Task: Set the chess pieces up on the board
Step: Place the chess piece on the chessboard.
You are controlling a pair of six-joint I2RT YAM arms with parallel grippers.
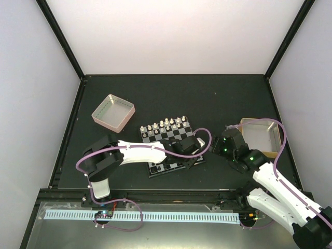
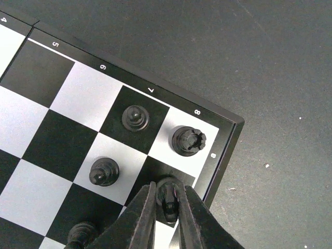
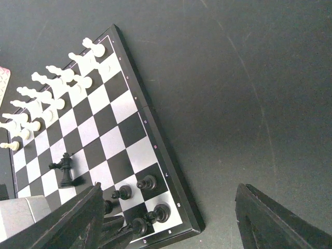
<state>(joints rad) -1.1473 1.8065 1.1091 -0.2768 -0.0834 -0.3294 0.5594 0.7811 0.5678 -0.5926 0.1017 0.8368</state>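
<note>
The board lies mid-table. Cream chess pieces fill its far rows. My left gripper reaches over the near right corner. Its fingers sit close against both sides of a black piece that stands on the dark square beside the corner rook. Whether they press on it does not show. Two black pawns stand in the row ahead. A taller black piece stands alone further in. My right gripper hangs open and empty over bare table right of the board.
A pink-sided metal tray sits at the back left of the board. A tan-sided tray sits to the right, just behind my right arm. The dark mat is walled by white panels on three sides.
</note>
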